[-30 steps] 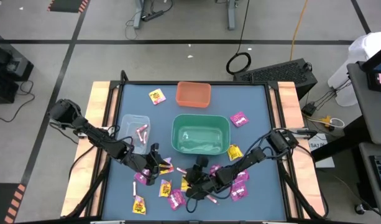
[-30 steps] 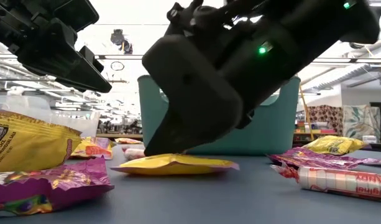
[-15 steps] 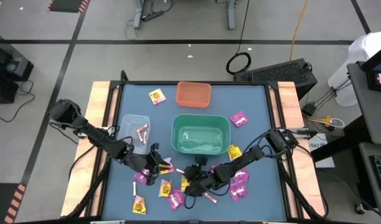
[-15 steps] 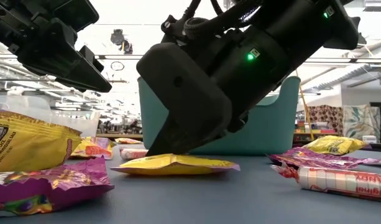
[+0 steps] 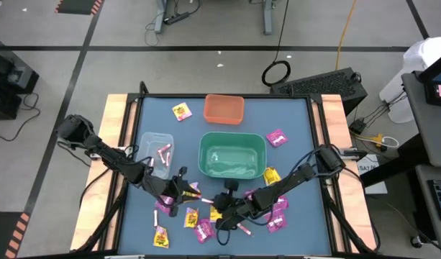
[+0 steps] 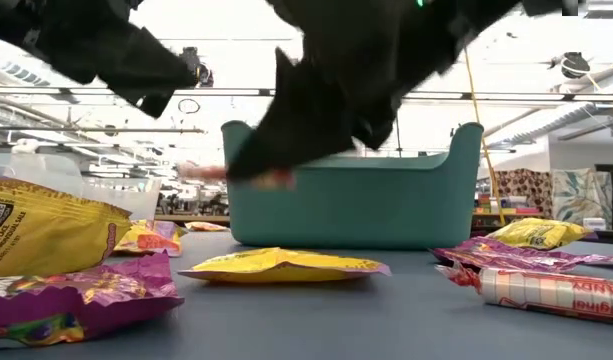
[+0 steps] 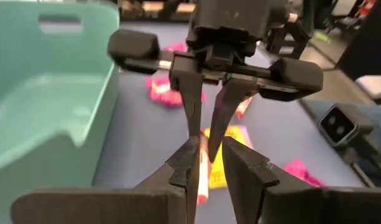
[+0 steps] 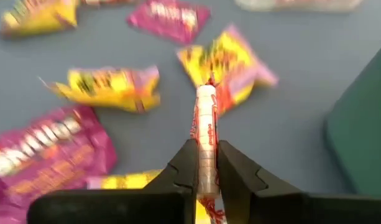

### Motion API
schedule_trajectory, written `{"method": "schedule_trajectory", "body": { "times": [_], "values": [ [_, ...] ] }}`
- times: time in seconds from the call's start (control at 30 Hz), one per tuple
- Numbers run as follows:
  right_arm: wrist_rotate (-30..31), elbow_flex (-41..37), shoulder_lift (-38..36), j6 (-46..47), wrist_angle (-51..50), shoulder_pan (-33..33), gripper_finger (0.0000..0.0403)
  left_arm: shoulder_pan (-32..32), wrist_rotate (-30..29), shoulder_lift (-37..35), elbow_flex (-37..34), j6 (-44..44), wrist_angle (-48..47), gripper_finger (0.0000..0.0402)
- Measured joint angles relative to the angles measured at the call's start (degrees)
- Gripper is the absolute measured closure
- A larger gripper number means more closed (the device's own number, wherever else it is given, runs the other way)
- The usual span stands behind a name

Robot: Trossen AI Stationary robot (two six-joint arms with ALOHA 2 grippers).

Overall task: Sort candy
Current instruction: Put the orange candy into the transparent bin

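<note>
- Change from the earlier frames, low view: the right gripper (image 6: 286, 160), which reached down to a stick behind the flat yellow packet (image 6: 286, 265) half a second ago, has risen clear of the table; the packet stays flat in front of the green bin (image 6: 426, 195).
- Change, high view: both arms sit almost where they were, the left gripper (image 5: 183, 188) hovering above the candy cluster and the right gripper (image 5: 221, 211) beside it, at the near edge of the table (image 5: 292, 115).
- Left to right, high view: clear bin (image 5: 156, 151) with pink-white sticks inside, one yellow packet near the orange bin (image 5: 224, 108), green bin at centre, a magenta packet (image 5: 276, 137) to its right, and most candy scattered below the bins.
- Left gripper: its state cannot be judged from above; the left wrist view shows its fingers (image 7: 187, 165) narrowly parted with nothing clearly held between them, though the stick in the right gripper lies in line with the gap.
- Right gripper: fingers closed tight on a thin pink-white stick (image 8: 206, 134), which juts forward past the fingertips; only the right wrist view shows this clearly.
- The left wrist view alone shows the right gripper (image 7: 210, 134) head-on, its tips pinched together above the yellow packet.
- The low view alone shows the stick's pink end (image 6: 256, 177) raised off the table, and a large yellow packet (image 6: 46, 225) and a magenta packet (image 6: 81, 300) at near left.
</note>
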Motion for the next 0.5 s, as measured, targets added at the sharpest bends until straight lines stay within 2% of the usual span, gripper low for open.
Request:
{"method": "schedule_trajectory", "body": {
  "times": [0.1,0.2,0.5],
  "values": [
    [0.25,0.00,-2.05,-2.20,-0.21,0.33,0.0371,-0.27,-0.04,-0.01,0.00,4.07,3.29,0.0318],
    [0.55,0.00,-3.95,-3.46,-0.02,0.65,0.0370,-1.31,-1.19,-0.03,0.00,7.57,5.52,0.0290],
    [3.35,0.00,-5.00,-4.24,0.13,1.04,0.0368,-3.28,-6.82,-0.03,0.02,8.99,5.17,0.0150]
  ]
}}
